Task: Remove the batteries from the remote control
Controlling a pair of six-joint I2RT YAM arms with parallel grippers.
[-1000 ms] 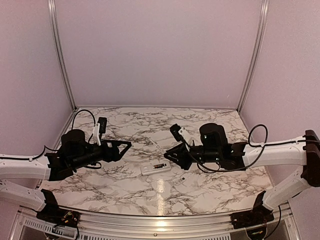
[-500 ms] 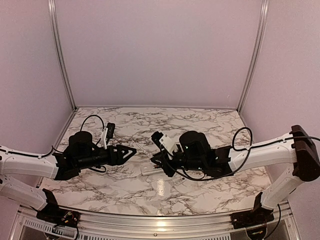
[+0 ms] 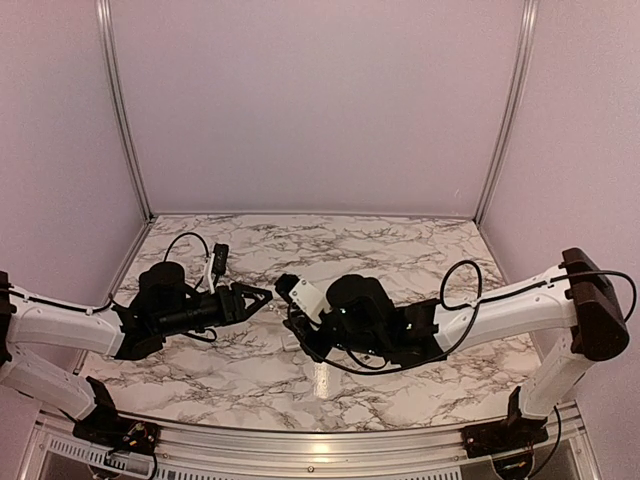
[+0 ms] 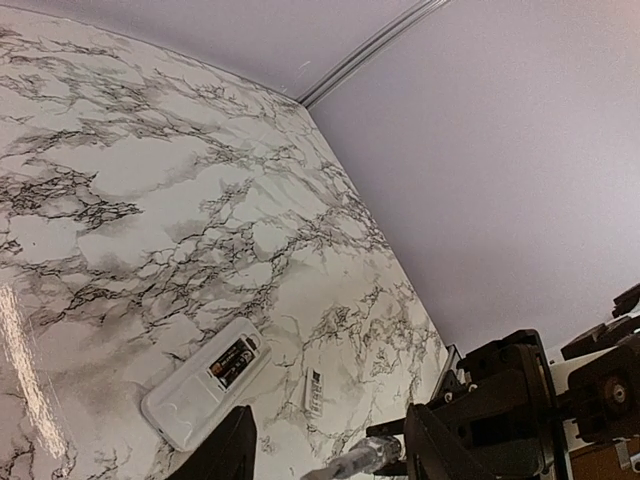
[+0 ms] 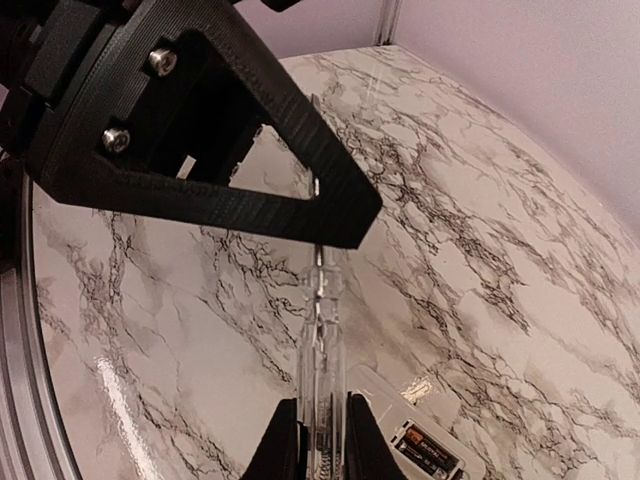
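The white remote control (image 4: 195, 400) lies flat on the marble table, its back open and dark batteries (image 4: 236, 361) showing in the recess. In the right wrist view the remote control (image 5: 425, 440) sits just right of my right gripper (image 5: 320, 440), which is shut on a clear-handled screwdriver (image 5: 322, 340) held above the table. My left gripper (image 4: 335, 455) is open, its jaws on either side of the screwdriver's (image 4: 352, 462) end without touching it. One left finger (image 5: 220, 150) crosses in front of the thin metal shaft.
A small white battery cover (image 4: 313, 392) lies loose on the marble beside the remote. In the top view both arms meet over the table's middle, the right arm (image 3: 360, 315) covering most of the remote. Lilac walls close the back and sides.
The right arm has swung left over the remote, carrying the screwdriver to the left gripper. The left gripper has shifted slightly right and its jaws have narrowed round the screwdriver.
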